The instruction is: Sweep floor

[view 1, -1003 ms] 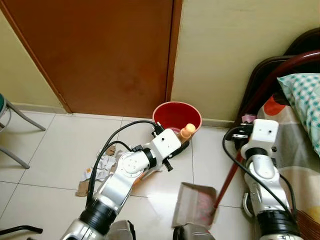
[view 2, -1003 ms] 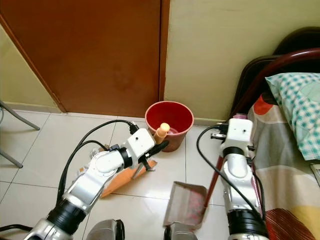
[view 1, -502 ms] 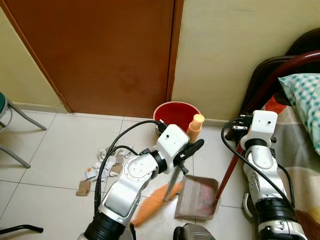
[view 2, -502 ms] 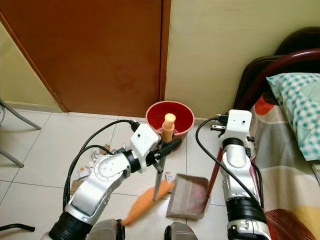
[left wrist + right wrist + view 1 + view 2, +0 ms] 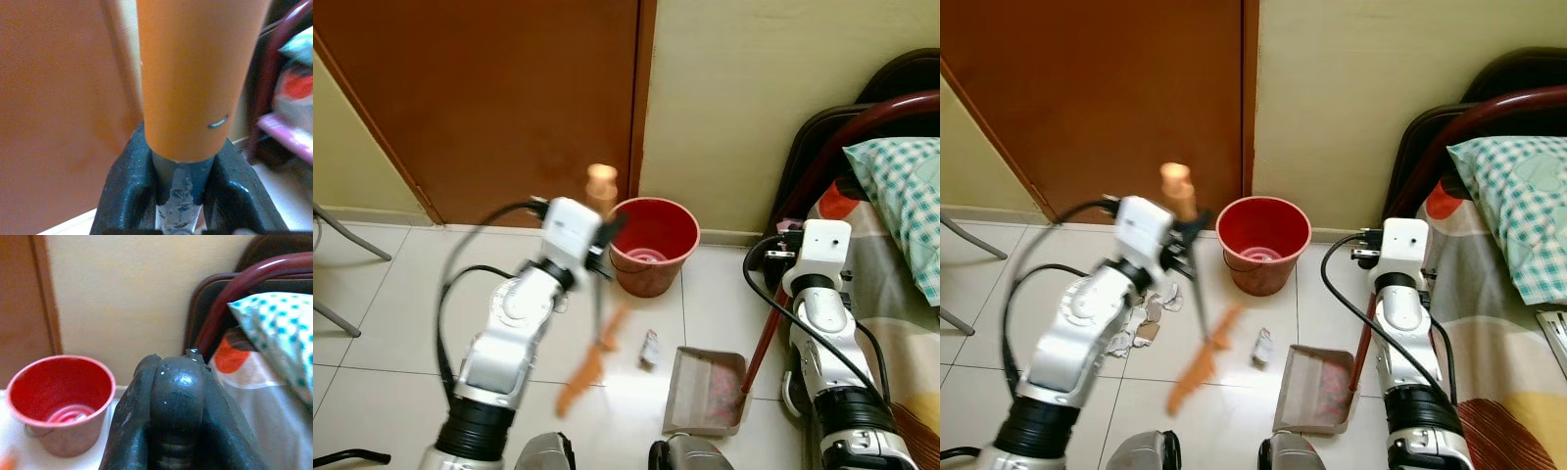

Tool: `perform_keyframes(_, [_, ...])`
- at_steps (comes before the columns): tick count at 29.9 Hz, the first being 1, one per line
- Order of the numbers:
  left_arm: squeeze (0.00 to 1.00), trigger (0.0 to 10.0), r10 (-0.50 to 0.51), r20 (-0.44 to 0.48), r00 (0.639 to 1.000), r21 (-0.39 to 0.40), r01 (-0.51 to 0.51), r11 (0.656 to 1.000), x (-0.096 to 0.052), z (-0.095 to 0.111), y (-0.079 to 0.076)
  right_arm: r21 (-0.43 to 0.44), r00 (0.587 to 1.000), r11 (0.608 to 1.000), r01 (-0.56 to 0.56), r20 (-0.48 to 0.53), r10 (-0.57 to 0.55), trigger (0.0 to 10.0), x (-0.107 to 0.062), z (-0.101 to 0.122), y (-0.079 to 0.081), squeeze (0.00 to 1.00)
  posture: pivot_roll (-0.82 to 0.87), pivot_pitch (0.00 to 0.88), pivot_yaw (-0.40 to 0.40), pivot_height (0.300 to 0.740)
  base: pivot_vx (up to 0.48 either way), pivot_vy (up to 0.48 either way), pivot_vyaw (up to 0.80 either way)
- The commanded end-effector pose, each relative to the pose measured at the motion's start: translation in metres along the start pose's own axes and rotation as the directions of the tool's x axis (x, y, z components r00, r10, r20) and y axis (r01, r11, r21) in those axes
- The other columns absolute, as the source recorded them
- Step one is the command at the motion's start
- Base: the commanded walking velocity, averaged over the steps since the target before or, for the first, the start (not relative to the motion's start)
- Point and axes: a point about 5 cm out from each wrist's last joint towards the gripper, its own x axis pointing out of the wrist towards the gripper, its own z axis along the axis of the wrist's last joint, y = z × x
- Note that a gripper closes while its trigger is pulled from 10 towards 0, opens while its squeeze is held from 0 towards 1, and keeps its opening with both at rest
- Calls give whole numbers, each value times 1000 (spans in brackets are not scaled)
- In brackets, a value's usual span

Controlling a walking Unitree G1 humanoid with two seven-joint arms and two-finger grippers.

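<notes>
So the left gripper (image 5: pixel 178 196) has its jaws pinching the broom (image 5: pixel 1197 294) just under the orange cap at the top of the handle; the wrist view shows the two black fingers (image 5: pixel 128 186) squeezed against the grey shaft. The broom stands tilted, its orange bristle end (image 5: pixel 1193 367) down on the tiled floor (image 5: pixel 1067 284) in front of the red bucket (image 5: pixel 1261 243). It's blurry, so the bristles are more of an orange smear than anything.

The right gripper (image 5: pixel 176 396) is clamped on the top of the dustpan handle (image 5: pixel 762 338), a dark red stick that runs down to the dustpan (image 5: pixel 707 392) lying flat on the floor next to the right arm. There's pinkish stuff in the pan, but I can't tell what it is.

Around it: a small crumpled scrap (image 5: pixel 1260 346) lies between the bristles and the pan, apart from both. A pile of torn paper bits (image 5: pixel 1146 318) sits behind the left arm, partly hidden by it. The bucket stands against the wall (image 5: pixel 754 108) right beside the brown door (image 5: pixel 499 98), with something pale at its bottom, too small to make out. A bed with a checked pillow (image 5: pixel 1518 196) and a dark curved headboard (image 5: pixel 862 127) crowds in on the right, cut off at the edge. A metal chair leg (image 5: pixel 337 235) pokes in on the far left.
</notes>
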Motion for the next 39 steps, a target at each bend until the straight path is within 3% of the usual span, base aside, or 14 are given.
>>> perform_keyframes(1, [0, 10000, 20, 5, 1000, 22, -20, 1000, 1, 0, 4, -8, 999, 999, -53, 2, 53, 10000, 2, 2, 7, 0, -6, 158, -25, 740, 0, 0, 0])
perform_keyframes(6, [0, 10000, 21, -34, 999, 20, -21, 1000, 3, -14, -1, -36, 995, 995, -95, 3, 95, 10000, 2, 2, 11, 0, -16, 154, -26, 740, 0, 0, 0])
perform_keyframes(12, [0, 10000, -24, -42, 999, 12, 25, 1000, 12, -23, -17, -48, 1000, 999, -17, 20, 18, 10000, 2, 2, 0, 0, -17, 150, -32, 740, 0, 0, 0])
perform_keyframes(16, [0, 10000, -49, -27, 998, 6, 49, 999, 20, -21, -27, -49, 999, 999, 25, 40, -23, 10000, 3, 5, -4, 0, -18, 148, -32, 740, 0, 0, 0])
perform_keyframes(22, [0, 10000, -150, 35, 988, 9, 150, 989, 38, -7, -57, -8, 996, 998, 56, 65, -55, 10000, 8, 12, -2, 0, -21, 141, -29, 740, 0, 0, 0])
perform_keyframes(25, [0, 10000, -207, 57, 977, 8, 207, 978, 42, -3, -68, 1, 996, 998, 58, 64, -58, 10000, 10, 13, 0, 0, -18, 143, -28, 740, 0, 0, 0])
perform_keyframes(32, [0, 10000, -426, 84, 901, 0, 427, 904, 42, 0, -105, 12, 995, 997, 74, 69, -75, 10000, 13, 15, 9, 0, -14, 146, -19, 740, 0, 0, 0])
perform_keyframes(35, [0, 10000, -470, 109, 876, -54, 477, 877, 36, 5, -115, 24, 994, 996, 86, 69, -87, 10000, 15, 16, 11, 0, -13, 149, -17, 740, 0, 0, 0])
perform_keyframes(39, [0, 10000, -467, 122, 876, -98, 479, 872, 33, 9, -115, 12, 993, 995, 95, 62, -95, 10000, 16, 15, 11, 0, -13, 149, -17, 740, 0, 0, 0])
